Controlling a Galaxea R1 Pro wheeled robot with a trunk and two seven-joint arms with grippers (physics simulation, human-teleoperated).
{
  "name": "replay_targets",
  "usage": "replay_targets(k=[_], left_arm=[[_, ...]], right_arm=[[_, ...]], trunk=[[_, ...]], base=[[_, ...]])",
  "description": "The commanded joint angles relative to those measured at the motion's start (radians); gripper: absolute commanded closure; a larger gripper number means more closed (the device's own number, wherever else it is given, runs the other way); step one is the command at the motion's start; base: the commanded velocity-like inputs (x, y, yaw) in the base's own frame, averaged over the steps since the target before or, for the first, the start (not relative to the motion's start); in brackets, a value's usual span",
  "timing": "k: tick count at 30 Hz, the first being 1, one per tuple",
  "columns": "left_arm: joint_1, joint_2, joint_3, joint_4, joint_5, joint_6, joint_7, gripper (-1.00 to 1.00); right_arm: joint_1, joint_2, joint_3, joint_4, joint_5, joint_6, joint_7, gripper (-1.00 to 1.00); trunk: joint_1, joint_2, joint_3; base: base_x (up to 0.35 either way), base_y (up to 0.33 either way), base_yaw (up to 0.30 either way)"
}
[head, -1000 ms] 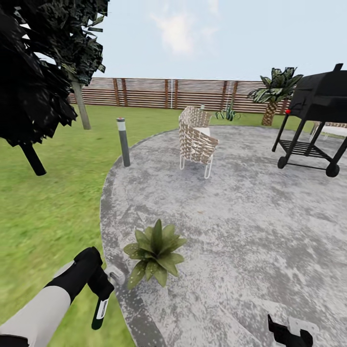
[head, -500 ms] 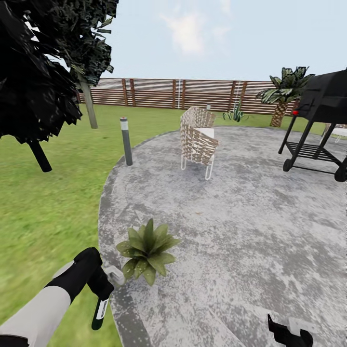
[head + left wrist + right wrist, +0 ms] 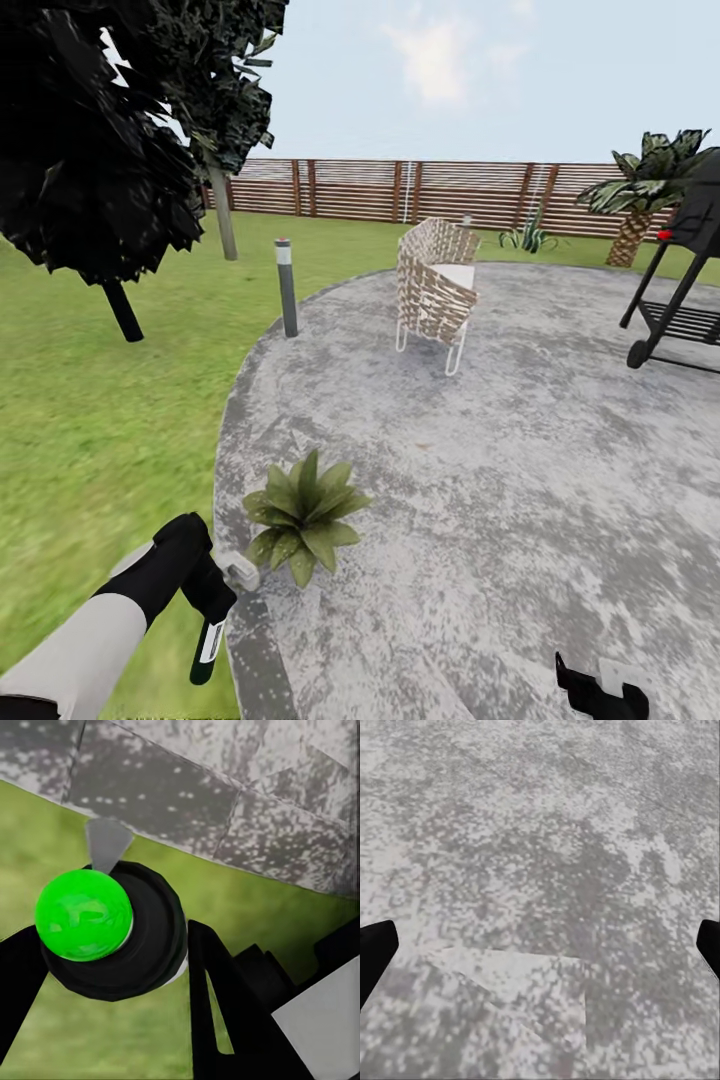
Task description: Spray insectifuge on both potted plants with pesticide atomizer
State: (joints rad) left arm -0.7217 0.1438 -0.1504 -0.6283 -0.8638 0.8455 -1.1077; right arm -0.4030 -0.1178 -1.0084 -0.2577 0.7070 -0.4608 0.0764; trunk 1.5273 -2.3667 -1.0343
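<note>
Patio edge, potted plant near; left gripper jaws clamped on pesticide atomizer; right gripper jaws spread

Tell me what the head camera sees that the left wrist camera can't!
The head view alone takes in the potted plant, wicker chair, bollard post, grill and wooden fence. The left wrist view alone looks straight onto the atomizer's bright green end. Both share the left gripper shut on the pesticide atomizer, the lawn and the patio edge.
</note>
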Motion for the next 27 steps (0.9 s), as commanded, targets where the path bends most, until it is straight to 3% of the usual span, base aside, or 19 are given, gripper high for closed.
replay_targets(k=[1, 11, 27], left_arm=[[0.000, 0.000, -0.003, -0.001, -0.007, 0.006, -0.009, 1.00], [0.001, 0.000, -0.003, -0.001, -0.006, 0.006, -0.007, 1.00], [0.001, 0.002, -0.005, 0.002, -0.006, 0.006, -0.004, 1.00]], right_arm=[[-0.001, 0.000, -0.009, 0.000, 0.002, -0.004, 0.008, -1.00], [-0.001, 0.000, -0.008, 0.001, 0.002, -0.004, 0.008, -1.00], [0.000, 0.000, -0.007, -0.002, 0.001, -0.006, 0.006, -1.00]], trunk=[[0.000, 0.000, -0.001], [0.000, 0.000, -0.001], [0.000, 0.000, -0.001]], base=[[0.089, -0.273, 0.277], [0.137, -0.272, 0.274], [0.126, -0.264, 0.052]])
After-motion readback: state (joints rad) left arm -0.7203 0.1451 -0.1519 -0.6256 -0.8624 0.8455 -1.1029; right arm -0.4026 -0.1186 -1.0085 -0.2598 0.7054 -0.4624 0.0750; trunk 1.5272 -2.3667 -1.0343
